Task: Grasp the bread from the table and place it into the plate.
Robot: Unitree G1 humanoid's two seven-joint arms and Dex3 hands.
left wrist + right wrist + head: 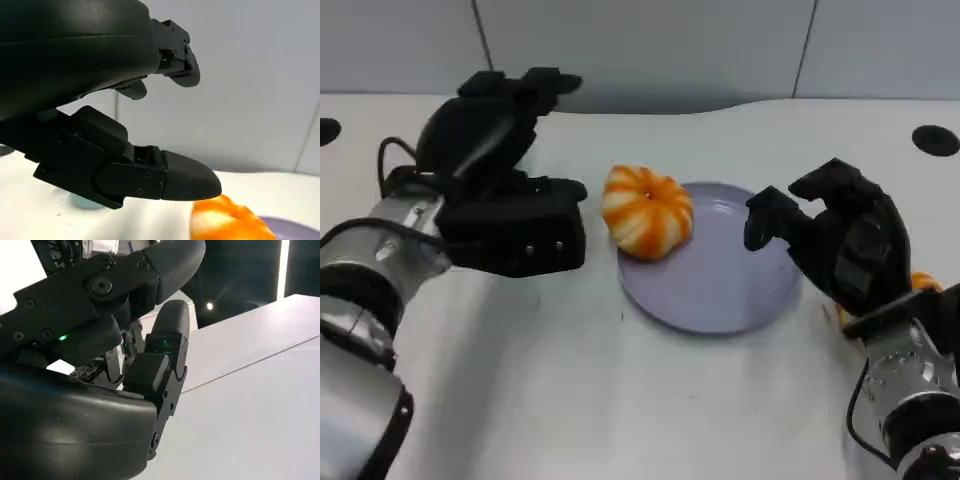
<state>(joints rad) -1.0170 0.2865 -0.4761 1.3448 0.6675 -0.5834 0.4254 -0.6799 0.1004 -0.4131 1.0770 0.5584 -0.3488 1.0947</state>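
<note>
Silver forearms sit closest to us, two of them, one at each lower corner of the head view, each ending in one black robot hand. We see our left robot hand raised over the white tabletop on the left, fingers spread wide and grasping nothing, just beside the bread without touching it. Our left wrist view confirms it: the fingers gape apart with blank wall between them and an orange edge of the bread below. Our right robot hand hovers at the right rim of the plate, fingers curved loosely inward and apart, nothing in them either.

One bread counted: a round orange bun with pale stripes, resting on the left rim of the plate, partly overhanging it toward our left robot hand. One plate, lilac-grey and round, lying flat in the middle of the tabletop. One more orange thing peeks from behind our right robot hand, too hidden for us to tell what it is. Two dark round holes mark the tabletop, one at the far left edge and one at the far right.

No writing or brand that we can read anywhere.
</note>
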